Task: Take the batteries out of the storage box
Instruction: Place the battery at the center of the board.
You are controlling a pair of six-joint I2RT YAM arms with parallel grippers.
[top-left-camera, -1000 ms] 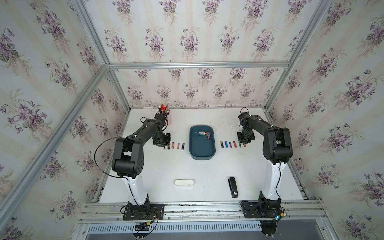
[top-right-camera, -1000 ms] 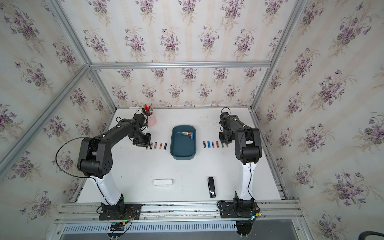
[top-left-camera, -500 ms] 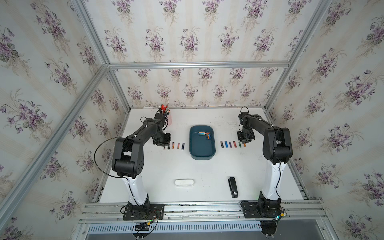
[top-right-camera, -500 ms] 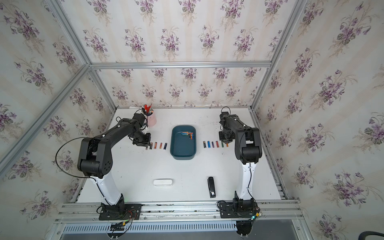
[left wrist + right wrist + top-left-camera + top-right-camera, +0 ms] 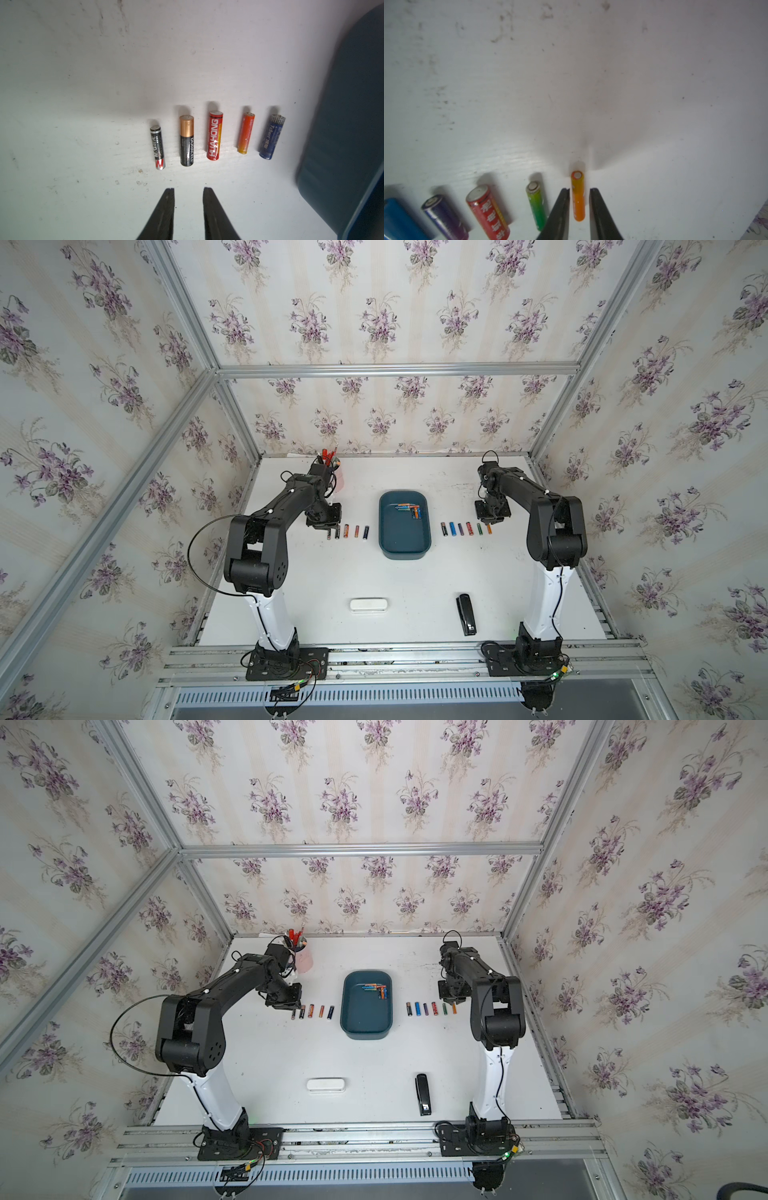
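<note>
The right gripper (image 5: 579,189) has its two black fingers (image 5: 560,207) slightly parted on either side of an orange battery (image 5: 578,197) lying flat on the white table (image 5: 654,104). A sliver of table shows between the battery and one finger, so it is straddled, not pinched. Beside these fingers, parallel and apart, lie a green battery (image 5: 536,204), a red battery (image 5: 488,212), a purple battery (image 5: 444,218) and a blue battery (image 5: 398,220). The left gripper (image 5: 188,190) holds its fingers (image 5: 166,207) spread a little with only bare table between them. Just ahead of the tips lies a row of five: a slim silver-black battery (image 5: 157,147), a Duracell battery (image 5: 187,143), a red Huahong battery (image 5: 215,136), an orange-red battery (image 5: 246,133) and a dark blue battery (image 5: 272,137). Past the last rises the wall of the storage box (image 5: 353,124). In both top views the storage box (image 5: 401,543) sits between the two grippers, apart from each. It is a dark teal-blue rectangular bin with rounded corners, low walls and an open top. A small cluster of blue and orange batteries (image 5: 409,509) lies at its end farthest from the arm bases; the rest of its floor is bare. Just behind the left gripper a pink cup (image 5: 305,963) holds red and dark pens (image 5: 297,936).
</note>
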